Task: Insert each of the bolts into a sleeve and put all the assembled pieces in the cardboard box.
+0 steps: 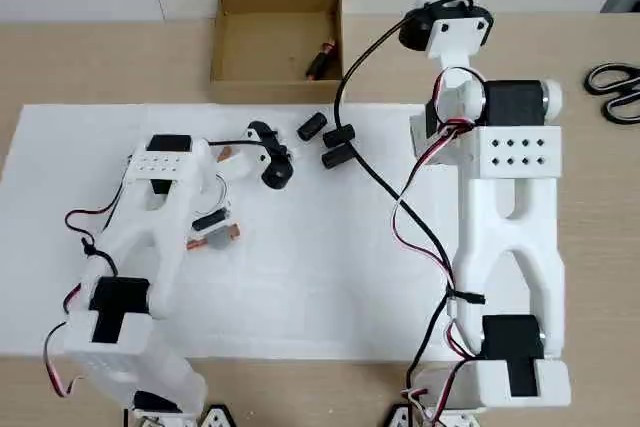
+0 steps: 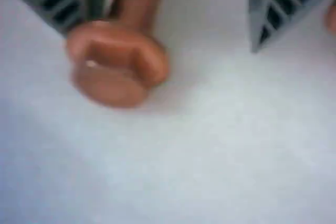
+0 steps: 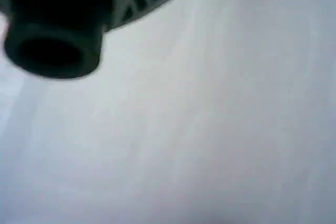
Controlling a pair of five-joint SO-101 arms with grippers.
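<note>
My left gripper [image 1: 214,229] is down on the white mat [image 1: 320,277], open, with an orange bolt [image 2: 116,65] lying between its grey ribbed fingers [image 2: 281,3]. The bolt's shank runs up close to one finger and its head points toward the camera. Another orange bolt [image 1: 226,155] lies beside the left arm. My right gripper [image 3: 79,3] holds a black sleeve [image 3: 52,45] above the mat, hollow end showing. Three loose black sleeves [image 1: 337,145] lie at the mat's far middle. The cardboard box [image 1: 228,37] at the back holds one assembled piece [image 1: 320,60].
Scissors [image 1: 618,90] lie on the wooden table at the far right. A black cable [image 1: 400,202] from the right arm loops across the mat past the loose sleeves. The mat's middle and near side are bare white.
</note>
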